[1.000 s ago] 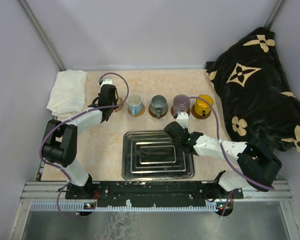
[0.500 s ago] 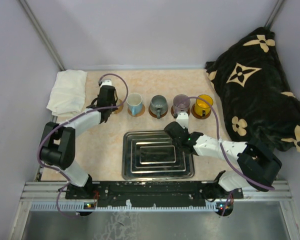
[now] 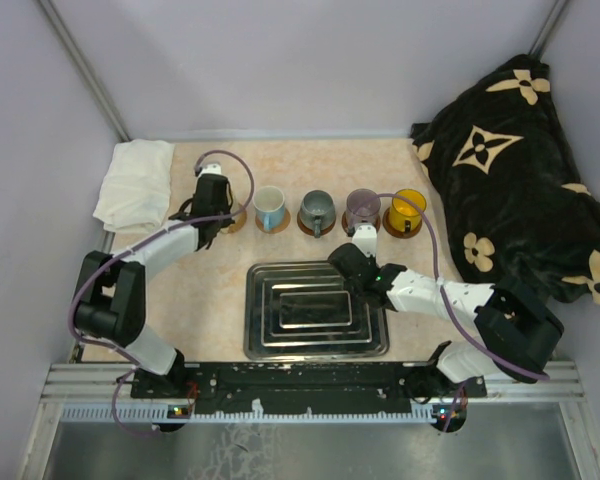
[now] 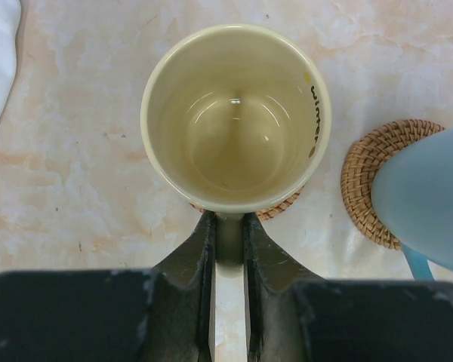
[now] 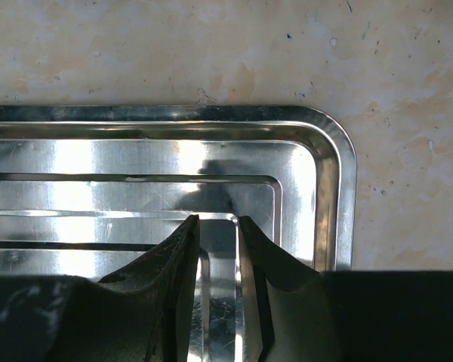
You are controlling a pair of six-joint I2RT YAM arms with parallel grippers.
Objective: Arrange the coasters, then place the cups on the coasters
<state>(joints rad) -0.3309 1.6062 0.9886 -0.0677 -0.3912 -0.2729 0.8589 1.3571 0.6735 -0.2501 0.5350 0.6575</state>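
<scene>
My left gripper (image 4: 228, 223) is shut on the handle of the cream-yellow cup (image 4: 235, 113). That cup stands over a woven coaster (image 4: 284, 208) at the left end of the row, and the gripper (image 3: 216, 203) hides it from above. To its right, each on its own coaster, stand the light blue cup with white inside (image 3: 269, 207), the grey cup (image 3: 316, 208), the purple cup (image 3: 362, 207) and the orange-yellow cup (image 3: 408, 209). My right gripper (image 5: 217, 223) hovers over the tray's far right corner, its jaws a narrow gap apart with nothing between them.
The rectangular metal tray (image 3: 270, 345) lies in front of the row of cups. A folded white cloth (image 3: 135, 180) sits at the back left. A black flowered blanket (image 3: 520, 160) fills the right side. Beside the cream-yellow cup is the light blue cup's coaster (image 4: 370, 181).
The left arm's elbow has drifted left and the left gripper has shifted slightly away with the cup handle still in it. The right arm has not moved.
</scene>
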